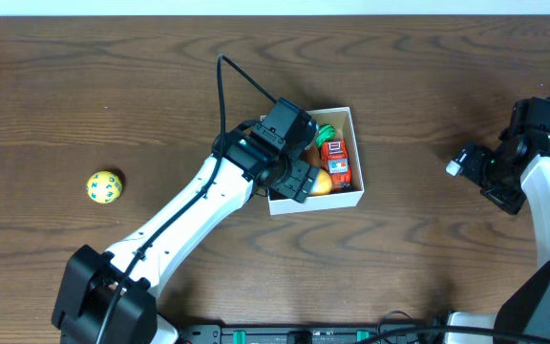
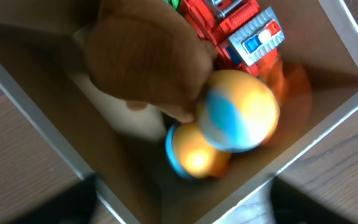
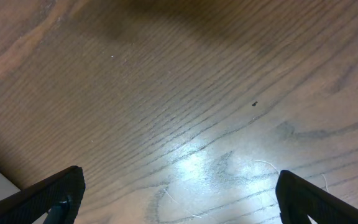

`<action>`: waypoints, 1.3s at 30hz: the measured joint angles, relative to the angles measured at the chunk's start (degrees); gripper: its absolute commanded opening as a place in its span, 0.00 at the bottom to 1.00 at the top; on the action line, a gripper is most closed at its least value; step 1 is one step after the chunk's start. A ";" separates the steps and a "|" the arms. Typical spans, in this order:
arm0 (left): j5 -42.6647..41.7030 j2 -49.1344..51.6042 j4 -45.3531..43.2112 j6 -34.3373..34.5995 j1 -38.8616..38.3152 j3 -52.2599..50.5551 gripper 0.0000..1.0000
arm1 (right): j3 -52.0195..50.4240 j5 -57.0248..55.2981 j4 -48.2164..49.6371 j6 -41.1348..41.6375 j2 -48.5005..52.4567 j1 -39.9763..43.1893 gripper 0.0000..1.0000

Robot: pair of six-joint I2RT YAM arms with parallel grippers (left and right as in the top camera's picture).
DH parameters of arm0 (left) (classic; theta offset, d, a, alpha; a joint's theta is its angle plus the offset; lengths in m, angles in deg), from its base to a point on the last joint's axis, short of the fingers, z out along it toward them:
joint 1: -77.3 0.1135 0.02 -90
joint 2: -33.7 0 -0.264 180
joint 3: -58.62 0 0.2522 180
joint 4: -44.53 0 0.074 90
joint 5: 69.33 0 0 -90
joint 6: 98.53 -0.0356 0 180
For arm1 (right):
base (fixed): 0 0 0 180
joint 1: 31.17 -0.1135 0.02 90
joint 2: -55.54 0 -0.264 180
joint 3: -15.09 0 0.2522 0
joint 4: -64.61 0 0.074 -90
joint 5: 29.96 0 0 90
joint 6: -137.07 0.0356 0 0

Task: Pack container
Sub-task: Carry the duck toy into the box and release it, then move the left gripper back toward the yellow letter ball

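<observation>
The container (image 1: 323,201), a low white box with a tan inside, was set near the middle of the counter (image 1: 428,76), within reach of both arms. The left fingers (image 2: 328,202) were held directly above its open top, spread wide with nothing clamped between them, a pose judged to suit either a release into the box or a reach for its contents. Several toys were crowded against one another inside: a red toy truck (image 1: 335,161) along the right wall, a green toy (image 1: 326,132) at its end, an orange-and-blue round toy (image 2: 238,112) beside the truck, and a blurred brown object (image 2: 142,56) that could not be identified. A yellow ball (image 1: 105,187) lay well apart on the left of the counter, and it was judged not yet to have been packed. The right fingers (image 3: 55,196) were parked off to the right, apart and empty over bare wood, presumably to leave the box unobstructed. The counter was of dark, strongly grained wood with a soft glare of lamp light. Of the room, only a pale strip beyond the far edge was shown.
</observation>
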 measured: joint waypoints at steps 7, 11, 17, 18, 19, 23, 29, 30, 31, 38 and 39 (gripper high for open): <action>-0.09 -0.02 0.02 0.00 0.00 0.00 0.98 | 0.00 0.02 0.00 -0.02 0.00 0.00 0.99; 0.94 -1.05 0.57 0.07 0.00 0.00 0.98 | 0.00 0.00 0.02 -0.02 0.00 0.00 0.99; 11.80 -10.71 6.84 4.42 1.05 -0.04 0.98 | 0.00 0.00 0.09 -0.04 0.00 0.00 0.99; 13.70 -13.40 8.13 5.75 2.14 -0.04 0.98 | -0.02 0.00 0.13 -0.02 0.00 0.00 0.99; 15.30 -16.06 9.27 6.99 3.78 -0.04 0.98 | 0.00 0.00 0.17 -0.04 0.00 0.00 0.99; 19.52 -24.44 12.07 11.87 14.67 -0.04 0.98 | -0.02 -0.02 0.17 -0.04 0.00 0.00 0.99; 21.92 -27.41 13.22 18.47 37.29 -0.04 0.98 | -0.02 0.00 0.17 -0.20 0.00 0.00 0.99; 21.86 -26.62 13.20 19.67 41.53 -0.07 0.98 | -0.02 0.00 0.17 -0.20 0.00 0.00 0.99; 21.77 -25.68 13.14 20.52 44.70 -0.13 0.98 | -0.02 0.00 0.15 -0.20 0.00 0.00 0.99; 18.01 -13.20 11.32 23.02 56.59 -0.63 0.98 | -0.02 0.00 0.17 -0.20 0.00 0.00 0.99; 17.42 -10.69 11.08 23.10 57.33 -0.76 0.98 | -0.02 0.00 0.15 -0.20 0.00 0.00 0.99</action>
